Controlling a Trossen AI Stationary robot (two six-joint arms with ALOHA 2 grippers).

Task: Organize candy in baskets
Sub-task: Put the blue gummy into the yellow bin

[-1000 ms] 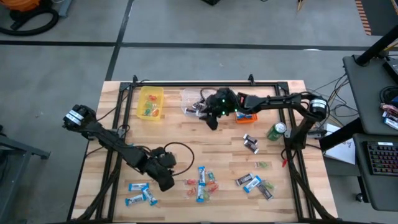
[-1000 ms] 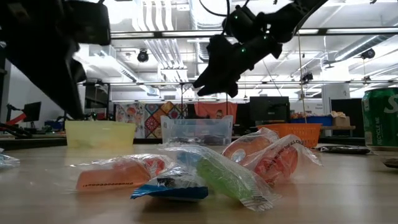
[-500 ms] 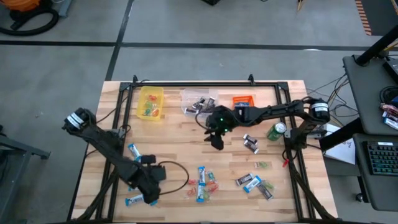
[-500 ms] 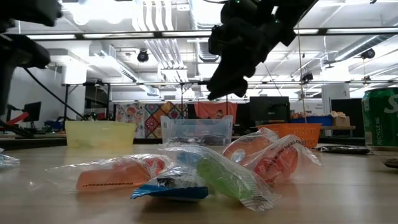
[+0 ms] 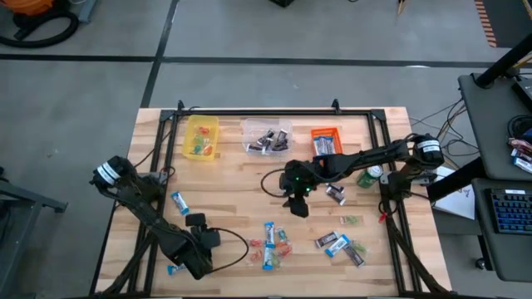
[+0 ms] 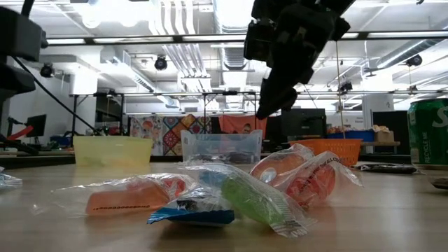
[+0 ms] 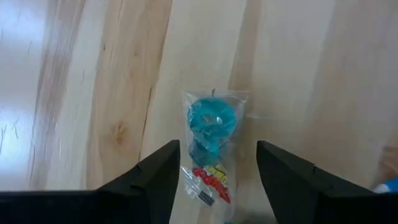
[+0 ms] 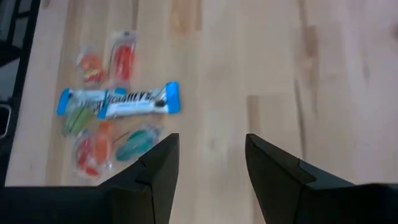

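Your left jaws (image 7: 217, 171) stand spread wide with nothing between them, and a blue sweet in a clear wrapper (image 7: 210, 144) lies flat on the counter in the gap ahead. It looks light, with a hard little disc inside a loose, crinkly film — the film will probably slide and buckle, so take hold across the disc itself, not the flat printed tail. This arm works near the counter's front left corner.

Your right jaws (image 8: 208, 168) are also parted and empty, hovering over bare wood near the middle of the counter. Just beyond them lies a small heap: two blue-and-white bars (image 8: 118, 101) with red, orange and green wrapped pieces (image 8: 99, 134) around them. The bars seem stiffer and should take a pinch across their narrow width; the small pieces are slippery-looking and touch one another, so expect neighbours to drag along.

More candy is scattered along the front edge and toward the right side (image 5: 338, 244). At the back edge stand the yellow basket (image 5: 202, 137), the clear basket (image 5: 266, 136) and the orange basket (image 5: 327, 141) — each already holds a few pieces.
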